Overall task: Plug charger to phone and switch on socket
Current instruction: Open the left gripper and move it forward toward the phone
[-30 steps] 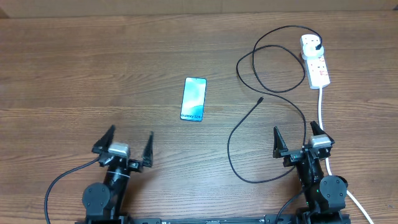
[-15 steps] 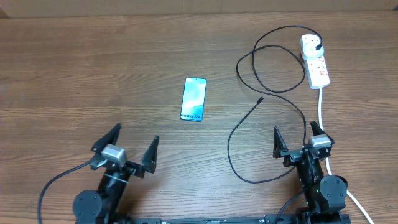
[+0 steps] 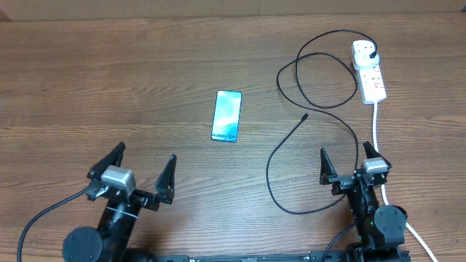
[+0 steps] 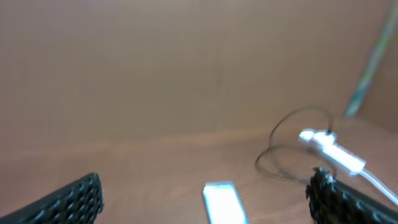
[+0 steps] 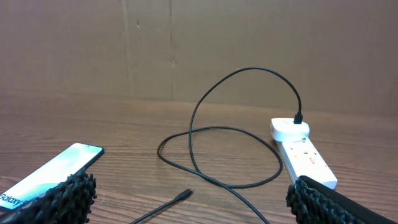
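Observation:
The phone [image 3: 227, 116] lies flat at the table's middle, its blue-teal screen up. The white socket [image 3: 369, 71] sits at the far right with the charger's black plug [image 3: 373, 52] in it. The charger cable [image 3: 320, 102] loops across the table and its small connector [image 3: 304, 116] lies free to the right of the phone. My left gripper [image 3: 147, 153] is open and empty, nearer the front than the phone and to its left. My right gripper [image 3: 344, 151] is open and empty, in front of the connector. The right wrist view shows the phone [image 5: 50, 171], the connector [image 5: 185, 195] and the socket [image 5: 305, 155].
The socket's thick white cord [image 3: 376, 127] runs toward the front past the right arm. The blurred left wrist view shows the phone [image 4: 222, 202] between my open fingers [image 4: 205, 177] and the socket [image 4: 333, 151] at the right. A cardboard wall stands behind the table.
My left arm has risen, still open. The right arm, phone, cable and socket have not moved.

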`<state>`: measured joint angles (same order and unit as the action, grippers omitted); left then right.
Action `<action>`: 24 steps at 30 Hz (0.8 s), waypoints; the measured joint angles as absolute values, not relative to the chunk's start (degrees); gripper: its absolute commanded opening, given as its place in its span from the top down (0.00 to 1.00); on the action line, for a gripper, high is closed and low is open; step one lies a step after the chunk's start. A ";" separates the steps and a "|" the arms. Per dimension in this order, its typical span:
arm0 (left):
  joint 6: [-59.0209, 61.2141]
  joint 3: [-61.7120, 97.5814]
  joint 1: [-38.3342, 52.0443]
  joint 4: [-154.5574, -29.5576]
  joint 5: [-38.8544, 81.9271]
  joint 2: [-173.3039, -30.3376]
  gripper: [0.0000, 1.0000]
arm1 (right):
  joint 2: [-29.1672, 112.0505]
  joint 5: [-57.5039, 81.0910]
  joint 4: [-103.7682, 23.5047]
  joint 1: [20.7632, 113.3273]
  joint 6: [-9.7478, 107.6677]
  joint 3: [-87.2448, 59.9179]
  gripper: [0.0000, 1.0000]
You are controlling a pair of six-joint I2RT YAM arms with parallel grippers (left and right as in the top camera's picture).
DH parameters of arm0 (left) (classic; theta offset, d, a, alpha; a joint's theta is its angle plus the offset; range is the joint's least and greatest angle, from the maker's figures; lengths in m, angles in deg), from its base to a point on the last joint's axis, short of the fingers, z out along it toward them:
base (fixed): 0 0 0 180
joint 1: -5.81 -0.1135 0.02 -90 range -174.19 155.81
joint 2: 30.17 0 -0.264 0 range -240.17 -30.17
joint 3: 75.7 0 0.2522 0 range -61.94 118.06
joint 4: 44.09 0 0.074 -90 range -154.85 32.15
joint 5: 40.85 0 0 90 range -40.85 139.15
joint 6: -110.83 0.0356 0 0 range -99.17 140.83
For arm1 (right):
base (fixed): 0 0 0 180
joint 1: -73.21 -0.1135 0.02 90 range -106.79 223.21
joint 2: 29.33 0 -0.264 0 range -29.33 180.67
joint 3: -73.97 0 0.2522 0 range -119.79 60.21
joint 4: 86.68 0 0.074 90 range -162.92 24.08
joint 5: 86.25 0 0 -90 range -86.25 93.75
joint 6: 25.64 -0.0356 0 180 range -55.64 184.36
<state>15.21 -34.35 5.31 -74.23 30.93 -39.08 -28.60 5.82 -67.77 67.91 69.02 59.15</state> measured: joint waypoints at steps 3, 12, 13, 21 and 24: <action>14.96 -34.17 5.31 -70.01 29.19 -39.08 0.00 | -28.60 5.82 -67.77 67.91 69.02 59.15 0.00; 11.05 -33.25 5.31 -66.67 27.66 -39.47 0.00 | -28.60 5.82 -67.77 67.91 69.02 59.15 0.00; 10.68 -32.36 5.31 -68.48 27.66 -40.09 0.00 | -28.60 5.82 -67.79 67.91 69.02 59.15 0.00; 9.98 -16.01 5.31 -92.24 26.48 -58.69 0.00 | -28.60 5.84 -67.77 67.91 69.02 59.15 0.00; 9.94 -11.29 5.31 -94.06 23.22 -65.90 0.00 | -28.60 5.84 -67.75 67.93 69.05 59.15 0.00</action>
<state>9.94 -11.29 5.31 -94.06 23.22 -65.90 -28.60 5.84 -67.75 67.93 69.05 59.15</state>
